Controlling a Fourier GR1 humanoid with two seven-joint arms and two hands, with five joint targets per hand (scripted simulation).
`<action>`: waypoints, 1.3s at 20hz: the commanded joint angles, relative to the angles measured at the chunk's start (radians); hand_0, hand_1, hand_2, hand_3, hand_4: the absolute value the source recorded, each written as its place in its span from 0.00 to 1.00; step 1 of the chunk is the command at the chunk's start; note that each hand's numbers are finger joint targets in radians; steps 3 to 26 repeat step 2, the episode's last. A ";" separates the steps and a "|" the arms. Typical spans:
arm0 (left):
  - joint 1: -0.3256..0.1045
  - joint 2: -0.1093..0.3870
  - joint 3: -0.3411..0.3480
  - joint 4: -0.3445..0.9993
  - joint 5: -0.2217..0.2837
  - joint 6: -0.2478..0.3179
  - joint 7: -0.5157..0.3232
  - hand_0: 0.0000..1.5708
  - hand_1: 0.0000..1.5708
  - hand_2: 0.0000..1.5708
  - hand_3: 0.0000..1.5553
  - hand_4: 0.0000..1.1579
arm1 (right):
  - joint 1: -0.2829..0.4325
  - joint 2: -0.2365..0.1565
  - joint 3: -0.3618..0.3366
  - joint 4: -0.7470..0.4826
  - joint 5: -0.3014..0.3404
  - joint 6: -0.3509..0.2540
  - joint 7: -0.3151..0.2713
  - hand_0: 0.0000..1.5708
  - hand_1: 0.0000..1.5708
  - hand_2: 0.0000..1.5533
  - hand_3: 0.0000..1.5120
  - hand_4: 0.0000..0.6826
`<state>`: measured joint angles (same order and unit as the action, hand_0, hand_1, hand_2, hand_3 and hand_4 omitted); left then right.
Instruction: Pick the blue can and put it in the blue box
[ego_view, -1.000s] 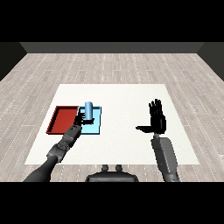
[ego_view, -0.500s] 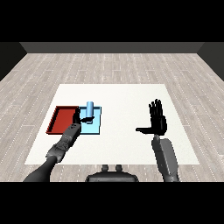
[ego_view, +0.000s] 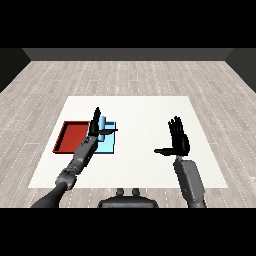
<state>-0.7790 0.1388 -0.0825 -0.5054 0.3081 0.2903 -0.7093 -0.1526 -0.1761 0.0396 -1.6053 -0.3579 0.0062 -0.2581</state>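
Blue can (ego_view: 102, 124) stands upright in the light blue tray (ego_view: 108, 144), just right of the red tray (ego_view: 70, 135) on the white bench (ego_view: 140, 110). Left hand (ego_view: 95, 126) is at the can, fingers straight, thumb out across it, not curled round it. Right hand (ego_view: 178, 140) is raised well apart to the right, fingers straight, holding nothing.

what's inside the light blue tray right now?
The blue can stands in the light blue tray, toward its far end. The left hand, fingers straight, covers the can's near-left side, so its base and the tray floor there are hidden.
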 joint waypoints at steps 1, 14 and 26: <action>0.108 -0.013 -0.024 -0.168 0.055 -0.230 -0.032 0.00 0.00 0.00 0.00 0.00 | 0.027 -0.013 0.016 0.032 0.022 0.024 -0.012 0.00 0.00 0.00 0.00 0.00; 0.161 0.014 -0.025 -0.224 0.062 -0.247 -0.053 0.00 0.00 0.00 0.00 0.00 | 0.069 -0.010 0.037 0.032 0.034 0.044 -0.035 0.00 0.00 0.00 0.00 0.00; 0.161 0.014 -0.025 -0.224 0.062 -0.247 -0.053 0.00 0.00 0.00 0.00 0.00 | 0.069 -0.010 0.037 0.032 0.034 0.044 -0.035 0.00 0.00 0.00 0.00 0.00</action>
